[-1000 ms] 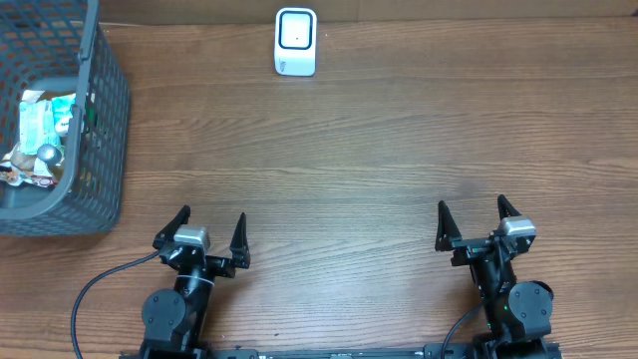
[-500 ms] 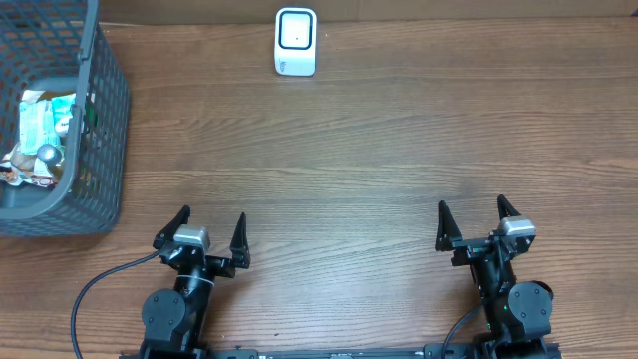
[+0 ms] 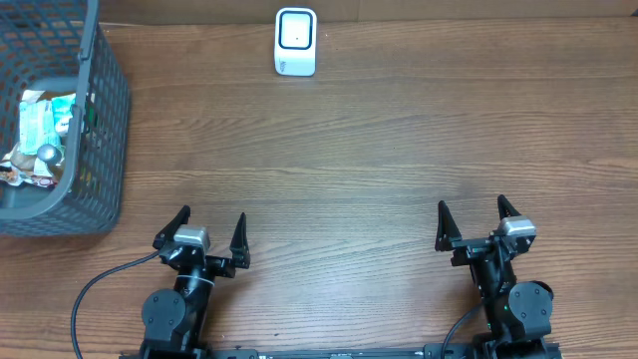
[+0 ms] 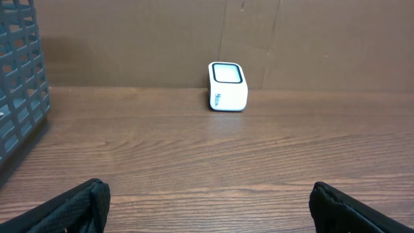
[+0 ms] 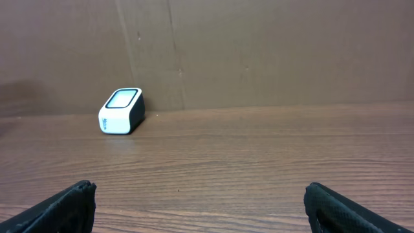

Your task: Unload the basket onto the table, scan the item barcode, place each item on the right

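Overhead | left fingers [image 3: 239, 239] spread, empty | right fingers [image 3: 443, 227] spread, empty | scanner [image 3: 296, 42] lettering unreadable

overhead: straight down on whole counter [image 3: 379, 150] | both wrists: low, level, facing far wall [image 4: 129, 39] | shared: white scanner [image 3: 296, 42] in all three

A brown wood-grain surface [image 3: 379, 150] stretches back to a plain cardboard wall [image 5: 291, 52] with a vertical crease.
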